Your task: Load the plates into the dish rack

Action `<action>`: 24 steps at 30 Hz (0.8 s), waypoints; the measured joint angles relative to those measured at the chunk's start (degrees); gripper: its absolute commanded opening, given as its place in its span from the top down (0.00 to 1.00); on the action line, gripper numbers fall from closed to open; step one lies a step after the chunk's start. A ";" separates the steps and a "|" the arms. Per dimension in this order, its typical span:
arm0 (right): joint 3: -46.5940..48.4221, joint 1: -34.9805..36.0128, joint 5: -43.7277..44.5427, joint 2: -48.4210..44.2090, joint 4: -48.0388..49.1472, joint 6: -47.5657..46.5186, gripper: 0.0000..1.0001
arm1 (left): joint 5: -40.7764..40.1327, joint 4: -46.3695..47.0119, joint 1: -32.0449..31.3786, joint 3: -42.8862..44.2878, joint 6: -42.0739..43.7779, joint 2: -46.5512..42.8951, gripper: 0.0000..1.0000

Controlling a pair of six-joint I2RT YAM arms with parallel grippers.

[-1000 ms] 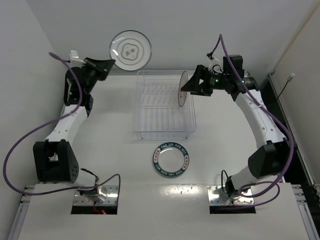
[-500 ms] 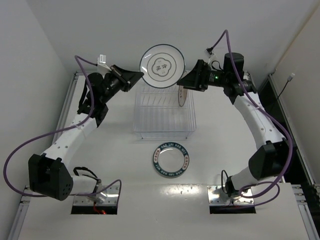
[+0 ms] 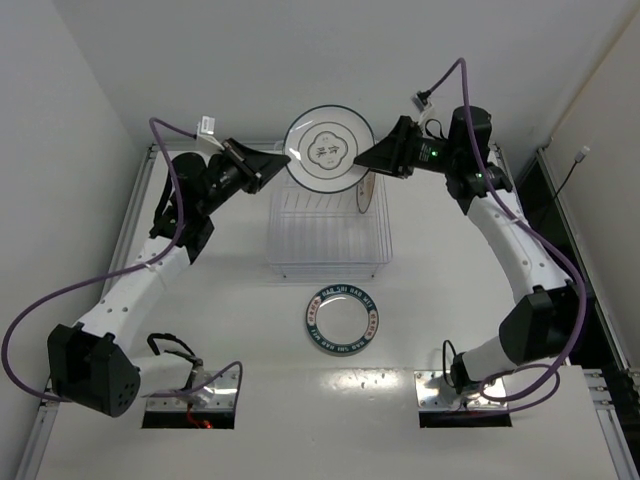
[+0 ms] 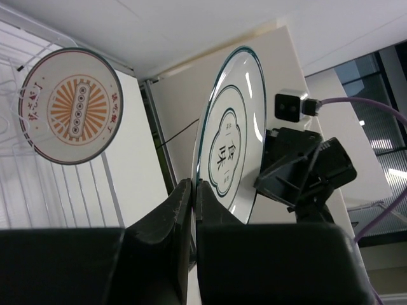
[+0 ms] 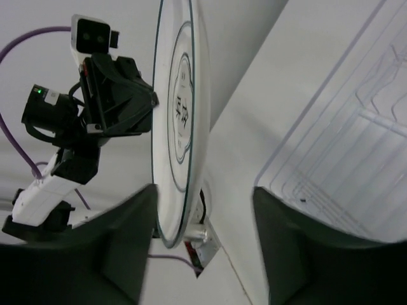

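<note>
My left gripper (image 3: 284, 159) is shut on the left rim of the white plate with a thin black rim (image 3: 328, 148) and holds it roughly flat in the air over the back edge of the dish rack (image 3: 300, 235). In the left wrist view the fingers (image 4: 181, 203) pinch that plate (image 4: 229, 127). My right gripper (image 3: 362, 161) is open at the plate's right rim. In the right wrist view the plate's edge (image 5: 175, 121) lies between the open jaws, close to one finger (image 5: 127, 241). The orange-banded plate (image 3: 367, 190) stands upright in the rack. The teal lettered plate (image 3: 342, 318) lies flat on the table.
The wire rack (image 5: 356, 146) sits mid-table below both grippers. The teal plate lies just in front of it. Walls close in at the back and both sides. The arm bases (image 3: 190, 385) stand at the near edge.
My left arm has swung the black-rimmed plate from a little further left to above the rack. My right gripper has left the orange-banded plate standing in the rack and risen to the held plate.
</note>
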 measured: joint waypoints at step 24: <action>41.86 9.27 60.35 22.45 -39.60 -10.82 1.00 | -3.02 -43.65 9.35 20.83 17.00 5.92 0.01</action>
